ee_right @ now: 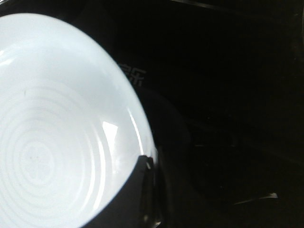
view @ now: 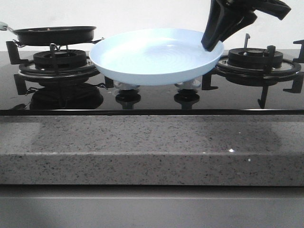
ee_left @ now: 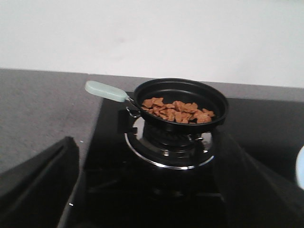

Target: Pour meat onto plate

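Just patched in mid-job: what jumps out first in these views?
The pale-blue plate, empty, is held up over the middle of the stove with the right gripper on its right rim. On the left burner sits the black frying pan, holding the brown meat.

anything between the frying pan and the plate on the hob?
No object: in the front view the frying pan sits on the left burner, the plate just right of it, only burner grate between.

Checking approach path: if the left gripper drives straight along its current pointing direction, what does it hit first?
Most likely the black frying pan holding the meat on the burner; it sits dead ahead in the left wrist view. Nothing shows between, though depth is unclear.
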Robot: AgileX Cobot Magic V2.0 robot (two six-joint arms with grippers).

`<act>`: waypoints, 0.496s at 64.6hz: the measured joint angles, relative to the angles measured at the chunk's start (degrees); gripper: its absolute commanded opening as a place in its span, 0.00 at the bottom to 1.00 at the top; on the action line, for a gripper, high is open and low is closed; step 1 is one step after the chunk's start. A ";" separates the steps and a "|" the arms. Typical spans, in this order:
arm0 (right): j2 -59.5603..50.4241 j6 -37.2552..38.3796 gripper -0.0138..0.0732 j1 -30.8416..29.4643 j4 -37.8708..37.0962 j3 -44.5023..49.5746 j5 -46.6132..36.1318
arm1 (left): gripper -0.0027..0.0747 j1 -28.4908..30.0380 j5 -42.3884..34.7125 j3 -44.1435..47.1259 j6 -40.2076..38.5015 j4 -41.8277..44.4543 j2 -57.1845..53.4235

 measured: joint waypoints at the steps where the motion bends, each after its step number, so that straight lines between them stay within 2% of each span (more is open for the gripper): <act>1: 0.00 0.00 0.09 0.00 0.00 0.00 0.00 | 0.76 0.00 0.17 -0.29 0.00 -1.48 0.46; 14: 0.00 0.00 0.09 0.00 0.10 0.00 0.00 | 0.76 1.73 4.62 -5.68 0.00 -19.33 9.97; 25: 0.00 0.00 0.09 0.00 0.10 0.00 0.00 | 0.75 9.82 10.33 -12.23 0.46 -32.07 21.60; 32: 0.00 0.00 0.09 0.00 0.10 0.00 0.00 | 0.68 15.36 16.40 -17.11 6.28 -40.97 27.99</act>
